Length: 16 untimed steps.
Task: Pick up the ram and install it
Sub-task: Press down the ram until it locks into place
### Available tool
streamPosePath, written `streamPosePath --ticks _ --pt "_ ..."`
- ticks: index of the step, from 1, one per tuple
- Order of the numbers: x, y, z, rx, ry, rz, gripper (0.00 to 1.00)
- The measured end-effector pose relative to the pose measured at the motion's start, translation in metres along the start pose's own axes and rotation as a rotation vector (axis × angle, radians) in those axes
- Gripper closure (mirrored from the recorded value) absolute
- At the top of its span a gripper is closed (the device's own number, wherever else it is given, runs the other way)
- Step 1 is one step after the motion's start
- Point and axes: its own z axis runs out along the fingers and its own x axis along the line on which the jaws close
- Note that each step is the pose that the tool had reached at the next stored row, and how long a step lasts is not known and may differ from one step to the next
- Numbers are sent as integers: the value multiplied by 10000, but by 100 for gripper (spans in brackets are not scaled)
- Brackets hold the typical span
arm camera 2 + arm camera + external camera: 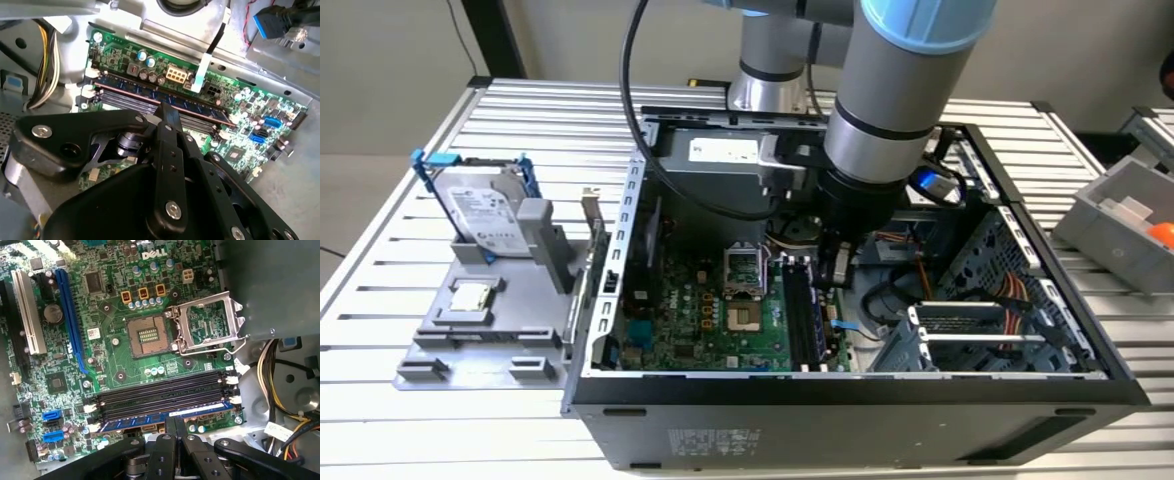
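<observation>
The tool [175, 427] is closed tight on the ram [150, 419], which sits in the motherboard's [115, 360] outermost slot.

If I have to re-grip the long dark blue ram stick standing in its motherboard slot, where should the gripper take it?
Take the long dark blue ram stick by its exposed upper edge near mid-length, coming straight down from above. It stands on edge in the slot, with the black empty slots on one side only, so probably only the flat faces above them offer pinch room.

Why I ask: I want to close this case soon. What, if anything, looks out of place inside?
The processor socket sits empty with its retention frame flipped open, while the small silver processor lies outside on the grey tray. The ram lies along the outermost slot under the gripper; I cannot tell whether it is fully seated.
</observation>
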Motion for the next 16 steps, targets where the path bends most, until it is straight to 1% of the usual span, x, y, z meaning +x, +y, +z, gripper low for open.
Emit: streamPosePath --ticks 7,16 --pt "0 0 0 2 2 -498 100" --pt "0 0 1 3 3 -948 100"
